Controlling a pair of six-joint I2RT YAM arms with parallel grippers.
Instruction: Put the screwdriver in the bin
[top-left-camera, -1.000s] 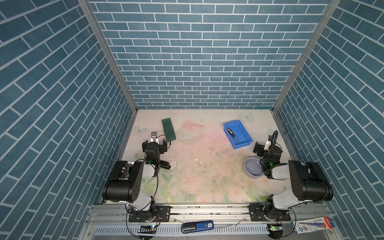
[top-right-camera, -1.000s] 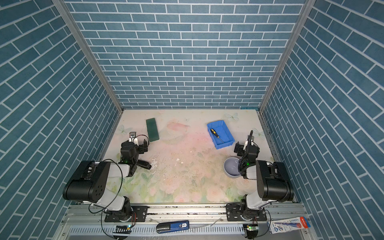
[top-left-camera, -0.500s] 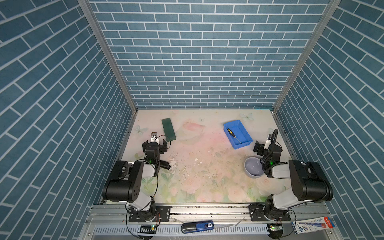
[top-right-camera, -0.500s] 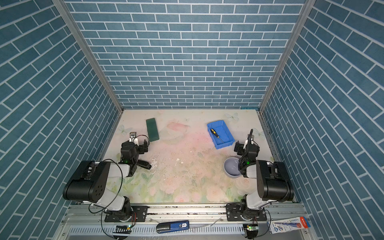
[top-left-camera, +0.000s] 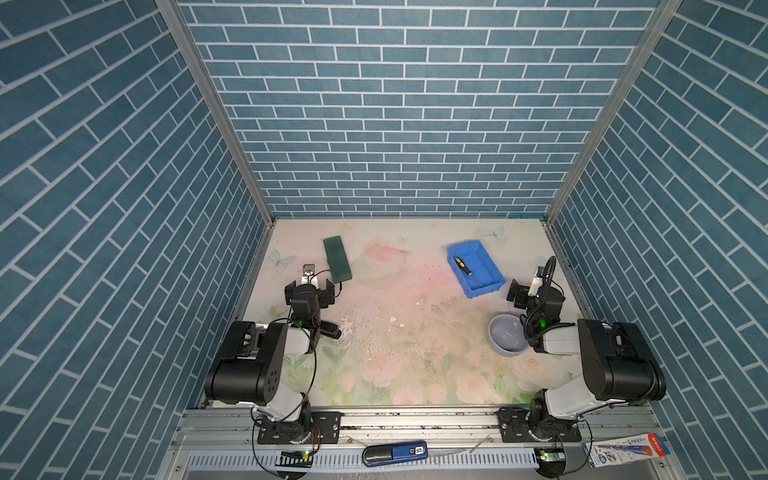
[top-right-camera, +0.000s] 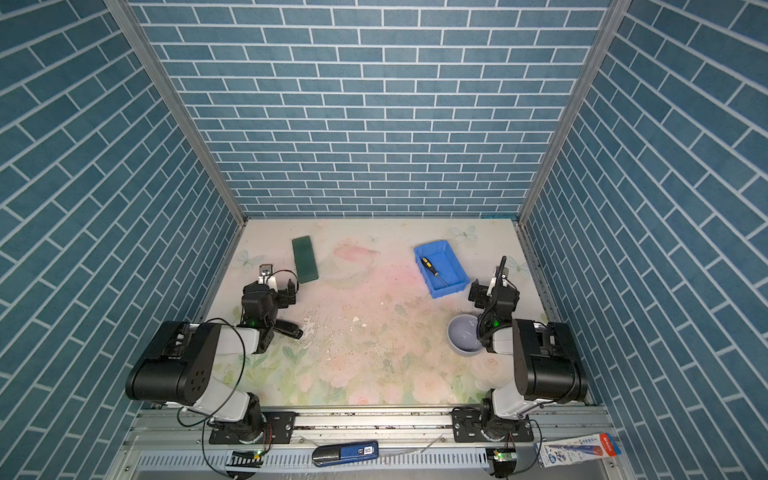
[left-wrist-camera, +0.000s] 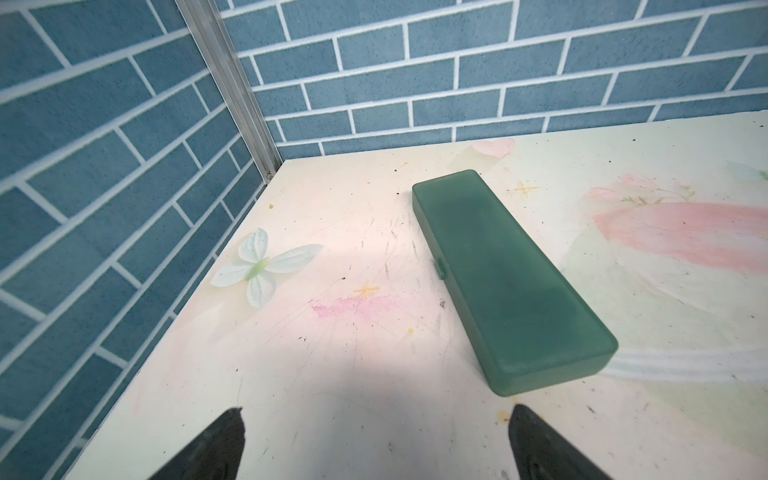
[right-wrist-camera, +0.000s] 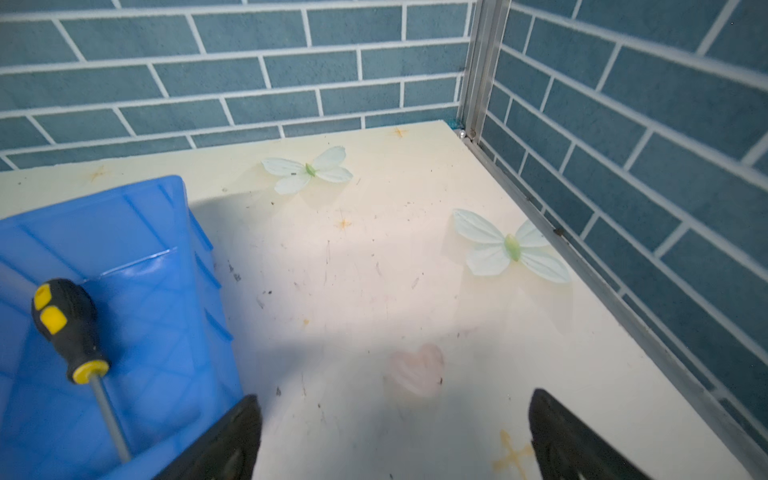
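The screwdriver (top-left-camera: 467, 271) (top-right-camera: 433, 271), black-handled with yellow marks, lies inside the blue bin (top-left-camera: 482, 255) (top-right-camera: 448, 254) at the back right of the table. In the right wrist view the screwdriver (right-wrist-camera: 70, 328) rests on the floor of the bin (right-wrist-camera: 166, 291), off to the left of my right fingers (right-wrist-camera: 232, 436). My right gripper (top-left-camera: 536, 291) (top-right-camera: 493, 291) (right-wrist-camera: 392, 397) hovers low, in front of and to the right of the bin, open and empty. My left gripper (top-left-camera: 310, 289) (top-right-camera: 272, 291) (left-wrist-camera: 376, 411) is open and empty at the far left.
A flat dark green case (top-left-camera: 337, 257) (top-right-camera: 304, 259) (left-wrist-camera: 507, 278) lies just beyond my left gripper. A grey-lavender bowl (top-left-camera: 507, 334) (top-right-camera: 465, 334) stands by the right arm, in front of the bin. Brick walls close in the table on three sides.
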